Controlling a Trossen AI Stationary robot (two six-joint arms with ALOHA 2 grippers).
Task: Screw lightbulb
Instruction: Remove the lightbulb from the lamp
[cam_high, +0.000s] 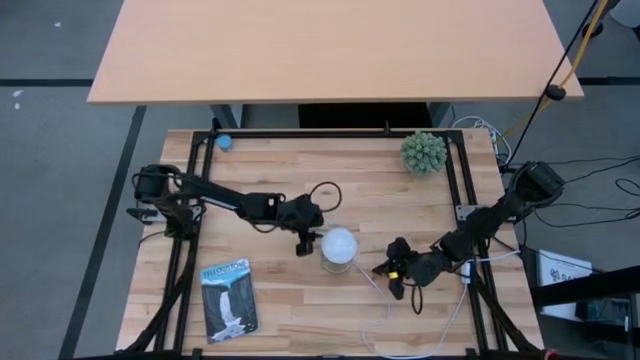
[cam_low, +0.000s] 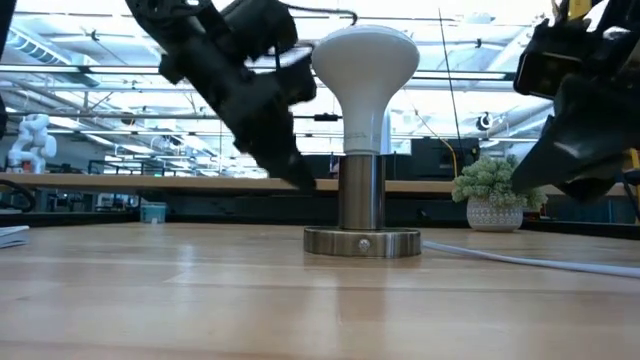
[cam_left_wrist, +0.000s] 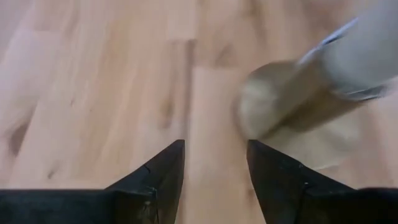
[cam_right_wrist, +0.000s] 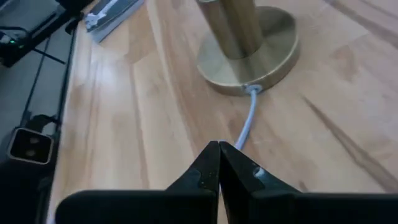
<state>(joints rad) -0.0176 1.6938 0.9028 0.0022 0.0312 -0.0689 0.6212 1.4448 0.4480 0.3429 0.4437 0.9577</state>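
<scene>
The white frosted lightbulb (cam_low: 365, 60) stands upright with its neck in the brass socket post (cam_low: 361, 190), whose round base (cam_low: 362, 242) rests on the table; from above it shows as a white dome (cam_high: 339, 244). My left gripper (cam_left_wrist: 214, 165) is open and empty just left of the bulb (cam_high: 305, 243), above the wood. My right gripper (cam_right_wrist: 219, 163) is shut and empty to the right of the base (cam_high: 393, 270), over the white cord (cam_right_wrist: 247, 124).
A green spiky ball plant (cam_high: 423, 152) stands at the far right. A booklet (cam_high: 229, 298) lies at the near left. A small blue thing (cam_high: 225, 142) lies at the far left. The white cord (cam_high: 385, 300) runs from the base toward the near edge.
</scene>
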